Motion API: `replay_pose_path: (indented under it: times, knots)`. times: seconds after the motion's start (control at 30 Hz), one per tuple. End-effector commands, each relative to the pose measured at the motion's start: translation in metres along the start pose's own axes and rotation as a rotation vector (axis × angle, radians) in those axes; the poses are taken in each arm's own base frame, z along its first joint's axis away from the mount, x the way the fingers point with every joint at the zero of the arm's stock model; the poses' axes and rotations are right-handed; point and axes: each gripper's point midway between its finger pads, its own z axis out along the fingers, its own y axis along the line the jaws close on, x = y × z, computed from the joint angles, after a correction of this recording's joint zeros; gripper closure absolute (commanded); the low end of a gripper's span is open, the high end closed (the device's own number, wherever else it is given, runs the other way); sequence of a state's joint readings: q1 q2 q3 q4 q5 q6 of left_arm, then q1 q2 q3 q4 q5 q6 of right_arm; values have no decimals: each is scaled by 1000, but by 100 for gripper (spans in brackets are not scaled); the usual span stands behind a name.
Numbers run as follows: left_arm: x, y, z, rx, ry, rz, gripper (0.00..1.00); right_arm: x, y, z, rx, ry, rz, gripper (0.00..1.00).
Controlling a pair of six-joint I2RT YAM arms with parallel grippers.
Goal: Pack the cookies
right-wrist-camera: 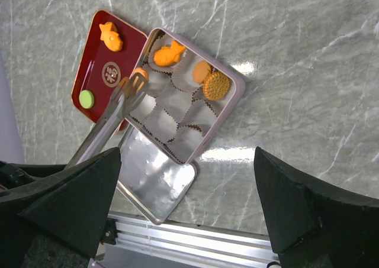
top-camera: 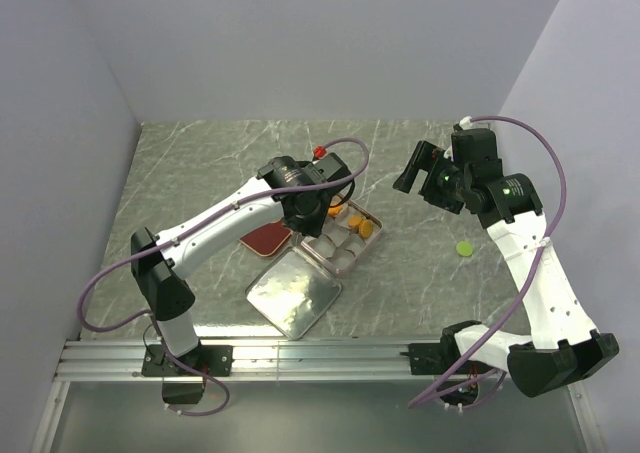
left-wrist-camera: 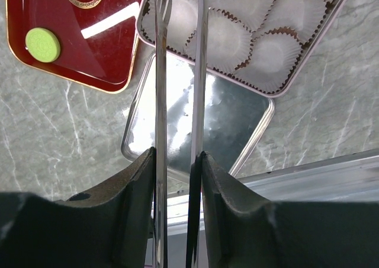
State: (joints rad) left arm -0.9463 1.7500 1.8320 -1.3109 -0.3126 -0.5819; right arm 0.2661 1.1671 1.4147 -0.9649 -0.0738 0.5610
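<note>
My left gripper (top-camera: 303,213) (left-wrist-camera: 177,155) is shut on metal tongs (left-wrist-camera: 160,90), whose tips hang over the near-left corner of the open tin (top-camera: 358,251) lined with white paper cups (left-wrist-camera: 234,34). In the right wrist view the tin (right-wrist-camera: 232,105) holds an orange fish cookie (right-wrist-camera: 167,54) and two round cookies (right-wrist-camera: 210,80). A small orange cookie (right-wrist-camera: 140,74) sits at the tong tips; I cannot tell whether it is gripped. A red tray (right-wrist-camera: 95,67) holds an orange cookie (right-wrist-camera: 111,36) and a green cookie (right-wrist-camera: 87,99) (left-wrist-camera: 42,45). My right gripper (top-camera: 415,168) (right-wrist-camera: 187,155) is wide open and empty, high above the table.
The silver tin lid (top-camera: 293,293) (left-wrist-camera: 201,120) lies flat in front of the tin, near the aluminium rail (top-camera: 300,358). One green cookie (top-camera: 465,248) lies alone on the marble table, right of the tin, near the right arm.
</note>
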Motion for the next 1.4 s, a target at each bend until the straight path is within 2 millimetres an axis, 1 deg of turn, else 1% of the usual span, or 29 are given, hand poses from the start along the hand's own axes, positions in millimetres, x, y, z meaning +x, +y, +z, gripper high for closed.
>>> replay_pose_path:
  times: [0.0,0.17,0.3,0.43,0.7,0.8,0.9,0.93,1.03,1.07,1.13,1.17,1.2,1.23,1.27,1.3,1.33,1.37]
  knots:
    - [-9,-4,0,2,-45,-29,61,-5,8,-4,-34,-26,-3,0]
    - [-12,-6,4,-6,-47,-24,59,-4,7,-3,-30,-23,-3,0]
    - [-17,-6,4,-15,-56,-22,59,-4,6,-2,-25,-23,-6,0]
    - [-21,-5,-1,-19,-64,-22,58,-4,5,-2,-20,-24,-5,0]
    - [-22,0,-9,-23,-72,-18,55,-5,7,1,-20,-22,-4,0]
    - [-24,2,-15,-30,-76,-21,54,-5,6,2,-17,-21,-4,0]
    - [-35,4,-28,-24,-112,-36,54,-5,6,3,-14,-19,-4,0]
    - [-40,5,-34,-13,-131,-45,52,-7,7,3,-17,-23,-6,0]
    - [-51,17,-44,0,-163,-93,52,-7,6,4,-14,-23,-5,0]
    - [-55,26,-44,-5,-169,-118,51,-7,7,4,-15,-22,-6,0]
    - [-57,36,-46,-8,-176,-140,51,-7,6,5,-12,-23,-6,0]
    - [-60,47,-42,-25,-175,-163,51,-7,7,4,-14,-24,-7,0]
    - [-57,53,-39,-39,-168,-171,51,-7,6,5,-13,-22,-6,0]
    - [-57,59,-35,-52,-163,-176,51,-8,6,5,-12,-26,-6,0]
    - [-60,69,-32,-71,-165,-203,51,-8,6,5,-12,-26,-6,0]
    - [-57,73,-26,-81,-151,-212,51,-9,6,5,-11,-27,-6,0]
    - [-59,75,-22,-83,-150,-214,51,-10,7,5,-13,-29,-5,0]
    - [-61,83,-16,-96,-150,-234,51,-10,7,5,-14,-29,-6,0]
